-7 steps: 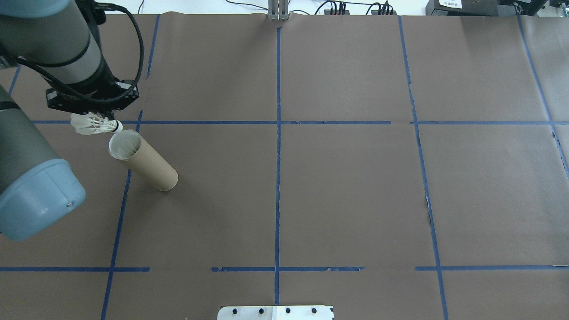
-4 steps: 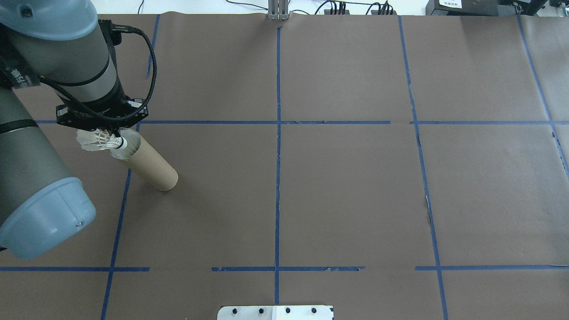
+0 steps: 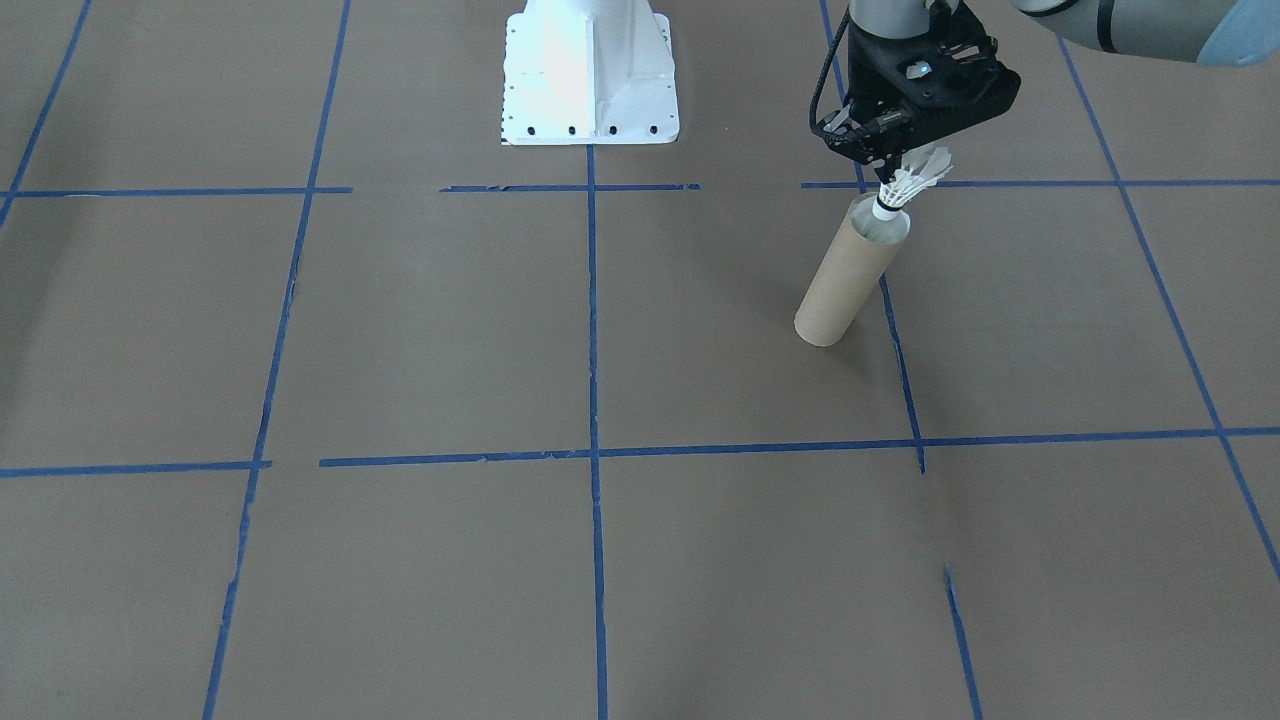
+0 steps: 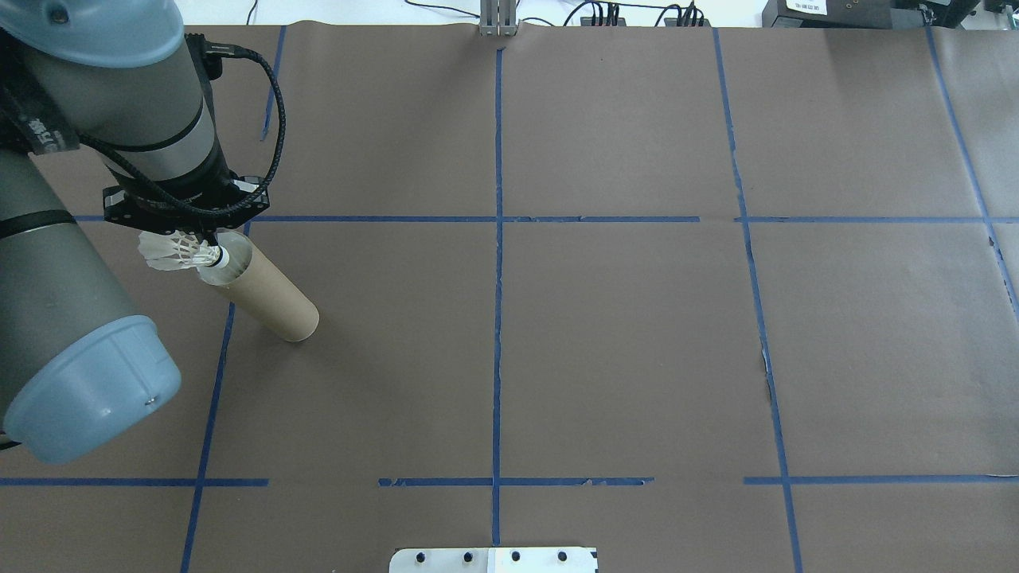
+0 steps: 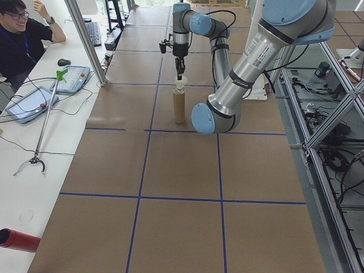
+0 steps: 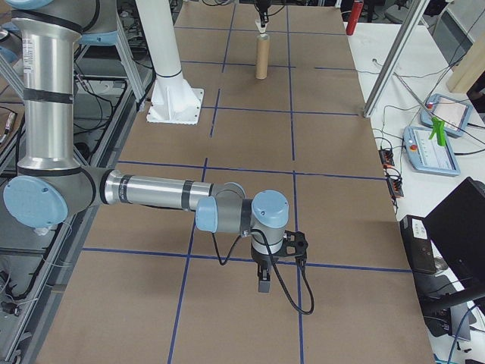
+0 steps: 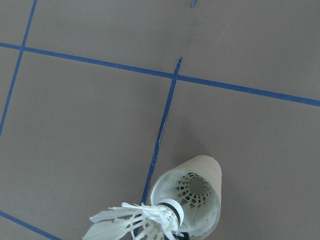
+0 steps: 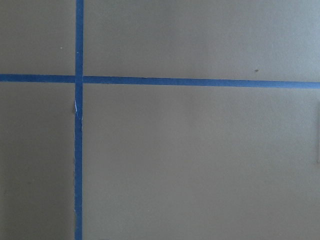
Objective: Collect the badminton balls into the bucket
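Note:
The bucket is a brown cardboard tube standing upright on the table's left side, also seen in the front view as the bucket. My left gripper is shut on the feathers of a white badminton ball, cork pointing down at the tube's mouth. From overhead the ball has its cork over the rim. The left wrist view shows this ball at the mouth and another ball inside. My right gripper hangs low over bare table, far from the tube; I cannot tell its state.
The white robot base stands at the table's robot-side edge. Blue tape lines grid the brown table cover. A seated person is at a side bench with control pendants, a grabber tool and a red cylinder.
My left gripper has carried the badminton ball toward me and rightward, from just beyond the tube's mouth to directly over it. The tube has not moved.

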